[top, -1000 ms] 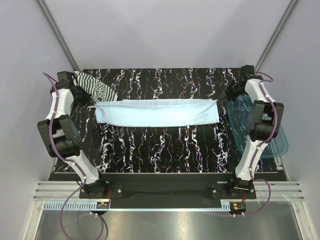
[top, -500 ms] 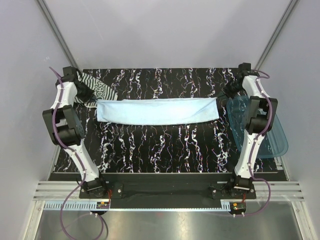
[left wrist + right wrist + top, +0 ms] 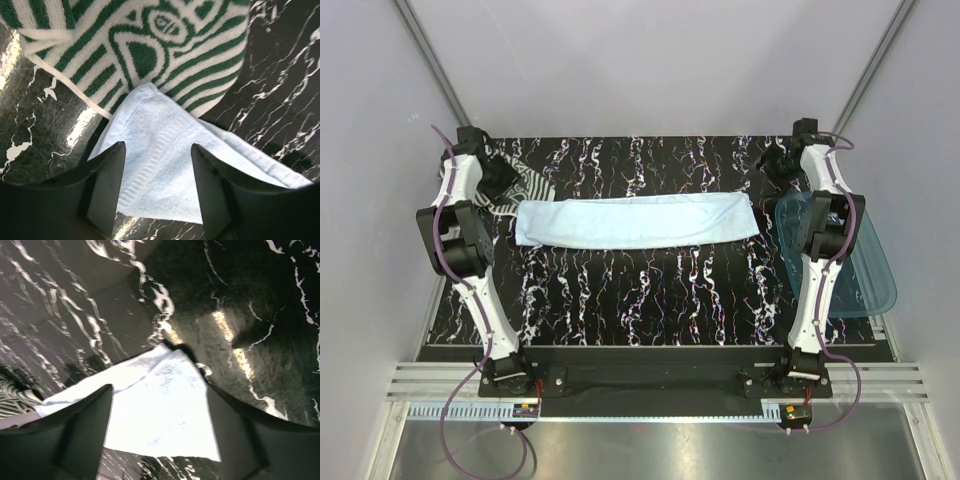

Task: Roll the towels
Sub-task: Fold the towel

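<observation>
The pale blue towel (image 3: 635, 220) lies folded in a long band across the far half of the table. Its left corner (image 3: 165, 170) rests on the striped towel (image 3: 150, 45), which sits bunched at the far left (image 3: 528, 182). My left gripper (image 3: 157, 147) hovers open over that left corner, holding nothing; from above it shows at the far left (image 3: 508, 185). My right gripper (image 3: 159, 390) is open above the towel's right end (image 3: 165, 415) and grips nothing; it stands at the far right (image 3: 768, 170).
A translucent blue tray (image 3: 868, 270) lies at the table's right edge, partly under the right arm. The dark marbled tabletop (image 3: 640, 300) stretches between the towel and the arm bases.
Both grippers were shut on the blue towel's ends and have now opened and let go. Both arms reached farther back, and the towel settled flat on the table.
</observation>
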You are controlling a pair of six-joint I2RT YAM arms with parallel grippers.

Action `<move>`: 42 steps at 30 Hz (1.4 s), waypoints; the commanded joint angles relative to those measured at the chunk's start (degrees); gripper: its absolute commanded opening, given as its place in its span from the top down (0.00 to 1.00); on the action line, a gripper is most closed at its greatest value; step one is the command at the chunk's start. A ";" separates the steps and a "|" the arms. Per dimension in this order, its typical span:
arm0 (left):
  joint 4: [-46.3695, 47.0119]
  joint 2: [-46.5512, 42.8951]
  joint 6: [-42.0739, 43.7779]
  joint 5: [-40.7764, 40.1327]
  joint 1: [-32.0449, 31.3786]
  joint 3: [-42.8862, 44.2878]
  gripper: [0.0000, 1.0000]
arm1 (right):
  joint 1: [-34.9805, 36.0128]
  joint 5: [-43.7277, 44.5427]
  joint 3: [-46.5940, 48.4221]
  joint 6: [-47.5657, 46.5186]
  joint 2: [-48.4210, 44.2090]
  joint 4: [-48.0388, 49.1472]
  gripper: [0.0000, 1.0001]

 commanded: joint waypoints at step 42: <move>25.83 -31.93 -16.68 -8.37 0.68 -53.39 0.29 | 14.19 -2.23 -44.84 -2.04 -32.57 18.79 0.66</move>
